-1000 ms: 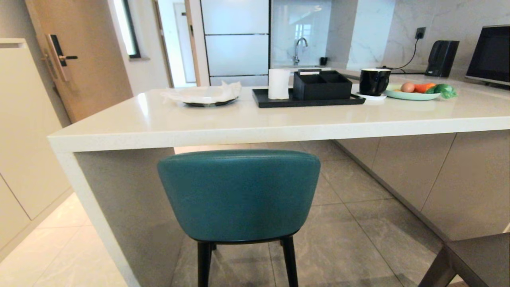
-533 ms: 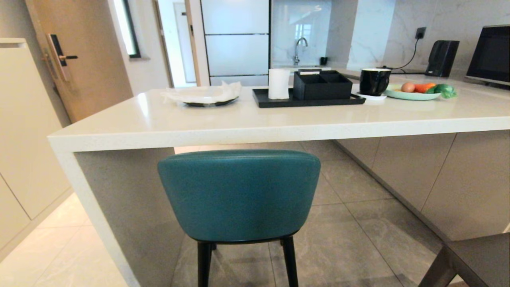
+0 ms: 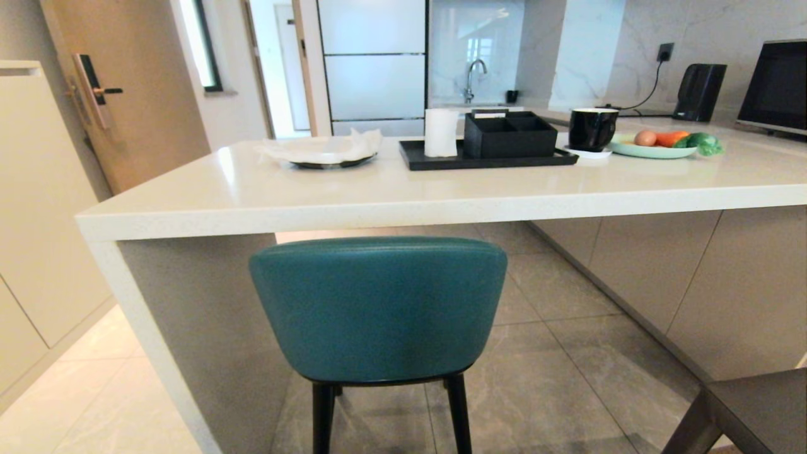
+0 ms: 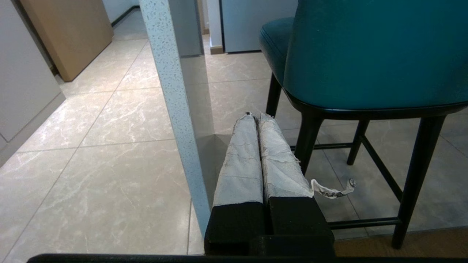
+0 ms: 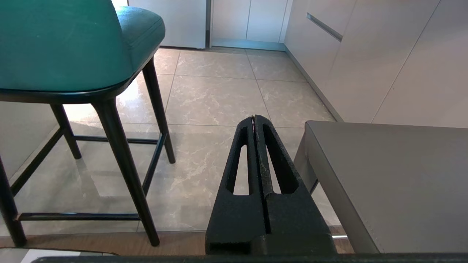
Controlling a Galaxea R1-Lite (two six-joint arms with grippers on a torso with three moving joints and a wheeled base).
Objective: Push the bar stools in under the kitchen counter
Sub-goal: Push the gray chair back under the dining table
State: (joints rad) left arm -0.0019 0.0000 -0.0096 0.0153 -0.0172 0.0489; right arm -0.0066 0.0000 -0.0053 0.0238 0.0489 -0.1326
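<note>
Your desk (image 3: 391,195) dominates; the teal stool (image 3: 378,309) stands at its near edge by the slab-end corner, the grey stool (image 3: 750,407) further right. Both look stiff and top-heavy (push low on the backrest). Left tool (image 4: 256,117) and right tool (image 5: 255,118) are clenched, empty. The black tray (image 3: 441,163) holds a divided box (image 3: 510,135).

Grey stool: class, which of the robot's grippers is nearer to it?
Right. The right gripper, shut, hangs low just beside the grey stool. The left gripper, shut, is to the left of the teal stool, by the kitchen counter side panel.
</note>
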